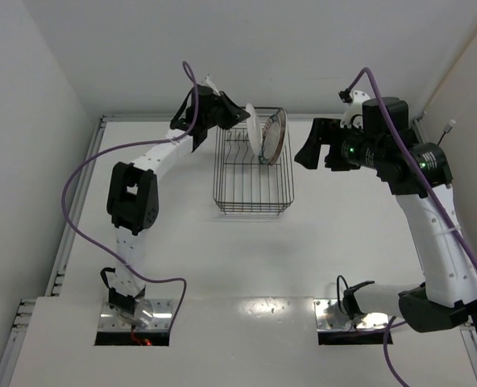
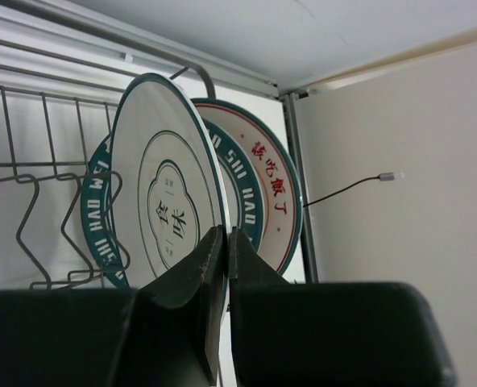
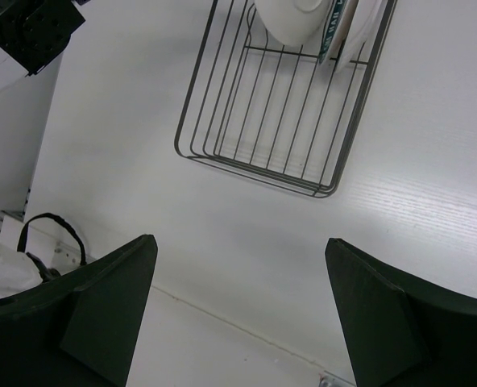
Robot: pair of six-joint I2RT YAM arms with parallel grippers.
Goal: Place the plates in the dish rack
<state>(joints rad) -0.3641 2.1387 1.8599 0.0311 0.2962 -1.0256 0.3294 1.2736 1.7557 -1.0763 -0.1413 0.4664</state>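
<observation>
Left gripper [image 2: 226, 234] fingers pressed together at the front plate [image 2: 170, 193] upper rim, maybe pinching it, unclear. Right gripper [image 3: 238, 240] jaws wide apart, empty, over the table [image 3: 432, 201]. Three plates [image 1: 267, 133] stand upright at the dish rack [image 1: 252, 213] far end.

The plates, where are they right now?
In the top view, all three plates stand on edge at the far end of the dish rack, mid-table, with the left tool close beside them on the left.
</observation>
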